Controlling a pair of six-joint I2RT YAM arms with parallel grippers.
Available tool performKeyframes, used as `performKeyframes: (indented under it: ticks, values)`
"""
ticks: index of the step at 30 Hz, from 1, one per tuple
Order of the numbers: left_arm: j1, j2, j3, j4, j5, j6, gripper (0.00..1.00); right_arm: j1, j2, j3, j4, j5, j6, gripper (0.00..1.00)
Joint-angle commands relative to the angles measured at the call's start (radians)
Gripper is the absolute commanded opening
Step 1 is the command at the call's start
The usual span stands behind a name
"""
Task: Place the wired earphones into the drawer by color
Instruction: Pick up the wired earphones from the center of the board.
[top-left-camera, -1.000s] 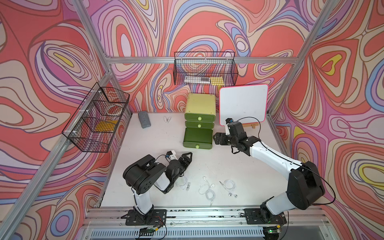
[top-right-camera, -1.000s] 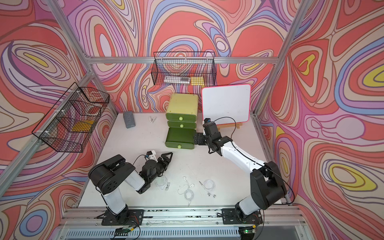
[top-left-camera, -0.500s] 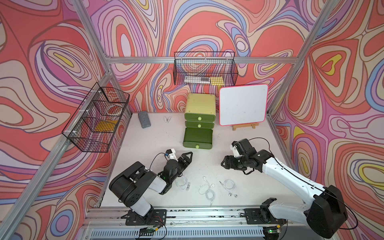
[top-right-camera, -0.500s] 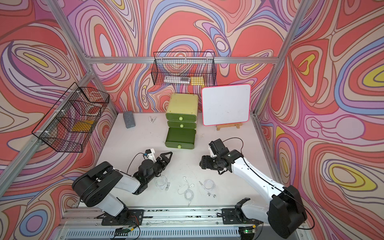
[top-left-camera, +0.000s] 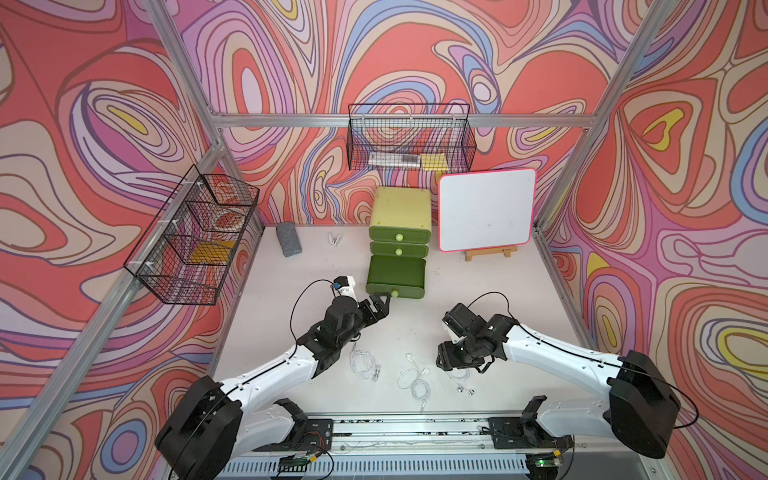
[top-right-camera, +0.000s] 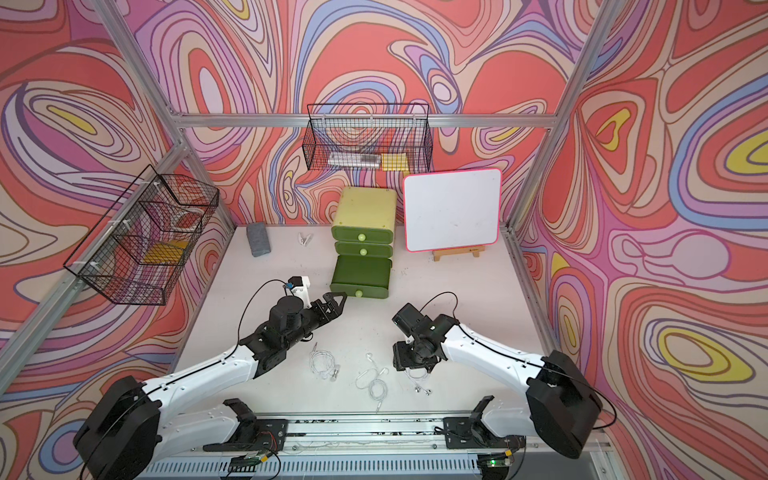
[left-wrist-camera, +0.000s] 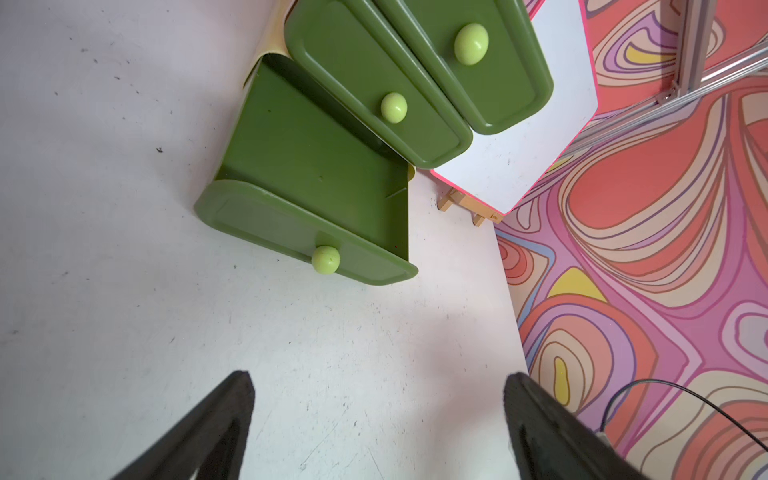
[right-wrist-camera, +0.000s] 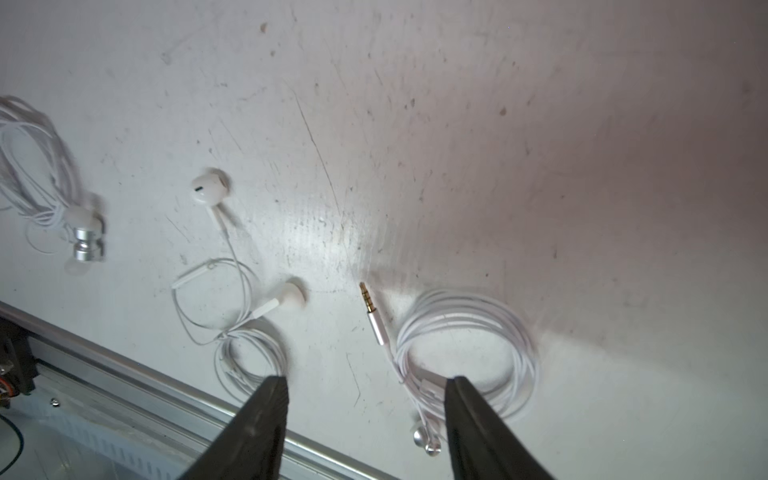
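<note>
Three-drawer cabinet: bottom drawer pulled out, looks empty. Left pincer spread wide, empty, near its knob. Right pincer part-spread, above white earphone coil well in front of cabinet. Light, limp; pinch bundled loops.

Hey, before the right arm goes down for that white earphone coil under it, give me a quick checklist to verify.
1. Bottom drawer pulled open: ok.
2. Left pincer open, off the knob: ok.
3. Right pincer open over the white coil: ok.
4. Coil centred between its jaws: cannot tell.
5. Neighbouring white set apart from that coil: ok.
</note>
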Motion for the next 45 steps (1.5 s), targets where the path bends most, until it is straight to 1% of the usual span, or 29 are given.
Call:
performKeyframes:
  ticks: [1, 4, 6, 9, 18, 20, 25, 32, 34, 37, 42, 45]
  values:
    - [-0.001, -0.061, 0.012, -0.209, -0.047, 0.095, 0.95, 0.028, 0.006, -0.025, -0.01, 0.029, 0.028, 0.58]
    - [-0.001, -0.106, 0.0, -0.23, -0.072, 0.095, 0.96, 0.045, 0.02, -0.038, -0.012, 0.035, 0.033, 0.54]
    - [-0.001, -0.128, -0.046, -0.228, -0.082, 0.088, 0.97, 0.053, 0.033, -0.04, -0.011, 0.046, 0.034, 0.52]
    - [-0.001, -0.151, -0.067, -0.224, -0.086, 0.08, 0.97, 0.064, 0.054, -0.038, -0.006, 0.064, 0.034, 0.51]
    - [-0.001, -0.202, -0.082, -0.253, -0.106, 0.084, 0.97, 0.081, 0.118, -0.032, 0.018, 0.09, 0.023, 0.47]
    - [-0.001, -0.21, -0.087, -0.255, -0.112, 0.086, 0.97, 0.081, 0.132, -0.031, 0.021, 0.095, 0.018, 0.44]
    - [-0.001, -0.223, -0.104, -0.243, -0.119, 0.081, 0.97, 0.086, 0.167, -0.025, 0.025, 0.102, 0.009, 0.41]
    - [-0.001, -0.224, -0.109, -0.235, -0.12, 0.078, 0.97, 0.088, 0.187, -0.023, 0.027, 0.096, 0.007, 0.28]
    - [-0.001, -0.224, -0.109, -0.234, -0.12, 0.078, 0.97, 0.088, 0.188, -0.022, 0.027, 0.096, 0.006, 0.19]
    - [-0.001, -0.226, -0.109, -0.235, -0.123, 0.08, 0.97, 0.088, 0.19, -0.023, 0.028, 0.095, 0.007, 0.1]
    - [0.0, -0.231, -0.115, -0.236, -0.129, 0.078, 0.97, 0.087, 0.188, -0.023, 0.027, 0.096, 0.003, 0.02]
    - [-0.001, -0.234, -0.115, -0.237, -0.131, 0.08, 0.97, 0.088, 0.183, -0.021, 0.026, 0.098, 0.002, 0.01]
